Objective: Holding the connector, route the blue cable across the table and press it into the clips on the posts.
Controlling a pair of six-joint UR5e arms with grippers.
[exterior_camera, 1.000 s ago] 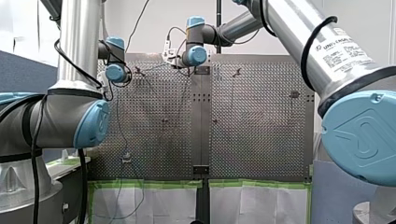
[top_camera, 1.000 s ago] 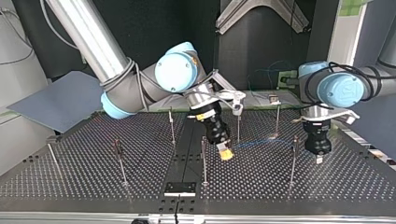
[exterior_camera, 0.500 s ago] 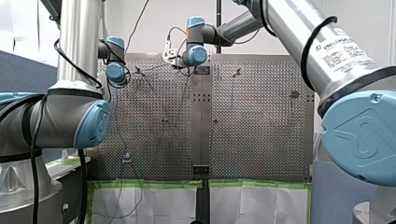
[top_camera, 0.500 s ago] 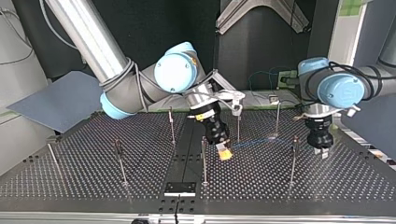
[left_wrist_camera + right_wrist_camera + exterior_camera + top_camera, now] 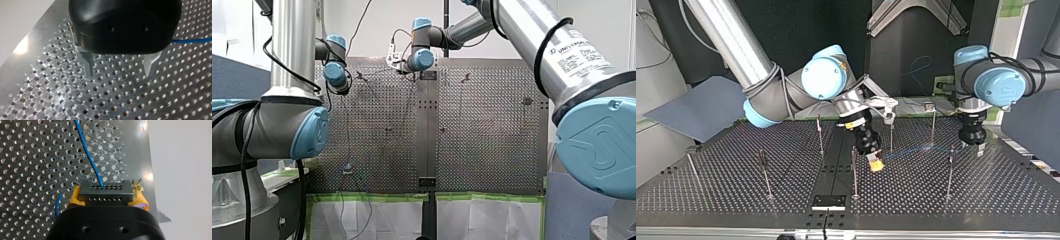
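Note:
In the right wrist view a dark multi-hole connector [image 5: 105, 193] sits clamped between yellow pads [image 5: 75, 198]; the blue cable [image 5: 87, 152] leaves it across the perforated plate. The top view shows my right gripper [image 5: 876, 163] tilted low over the table's middle, shut on that connector. From there the blue cable [image 5: 910, 151] runs toward a post [image 5: 933, 127]. My left gripper [image 5: 979, 148] hangs at the top view's right, beside another post [image 5: 950, 170]. Its metal fingers [image 5: 88, 63] stand apart with nothing between them, my left gripper [image 5: 120, 72] being open above bare plate. The blue cable [image 5: 192, 40] passes beside it.
Several thin posts stand on the perforated table [image 5: 736, 195], among them one [image 5: 854, 172] just beside my right gripper and others [image 5: 765, 172] at the top view's left. A black plate [image 5: 828, 202] lies at the near edge. Grey panel [image 5: 701, 107] leans at the far left.
My left gripper has opened, then lifted and drawn back toward the far edge in the top view. My right gripper has stayed put with the connector.

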